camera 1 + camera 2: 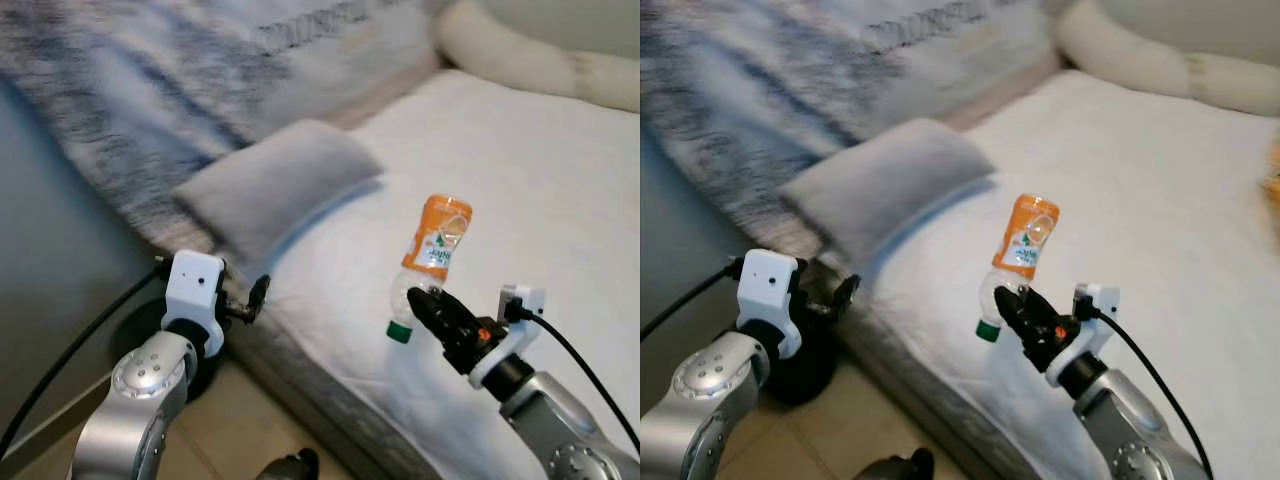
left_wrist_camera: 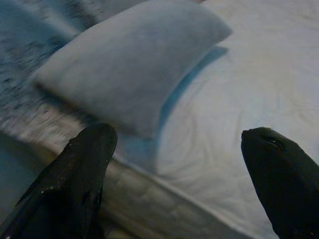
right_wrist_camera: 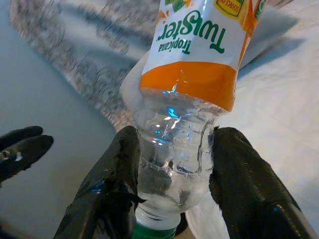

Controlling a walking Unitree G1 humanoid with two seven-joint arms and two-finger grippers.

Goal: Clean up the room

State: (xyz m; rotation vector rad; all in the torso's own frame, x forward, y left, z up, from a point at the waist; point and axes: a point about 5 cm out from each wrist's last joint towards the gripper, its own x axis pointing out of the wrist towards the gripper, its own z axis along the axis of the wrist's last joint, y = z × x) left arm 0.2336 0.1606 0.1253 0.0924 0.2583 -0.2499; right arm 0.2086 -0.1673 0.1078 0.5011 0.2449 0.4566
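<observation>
Now: right gripper [image 3: 174, 184] pinches upside-down bottle [image 1: 430, 262] at its clear neck | label reads "Tropicana Twister" | left gripper [image 2: 179, 174] spread, above bed [image 1: 520, 180] edge near pillow [image 1: 275, 185]

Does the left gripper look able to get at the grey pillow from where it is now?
Probably yes. The left gripper is open at the bed's edge, aimed at the grey pillow, with only bare white sheet between them. The right gripper, holding the bottle, is off to the side.
</observation>
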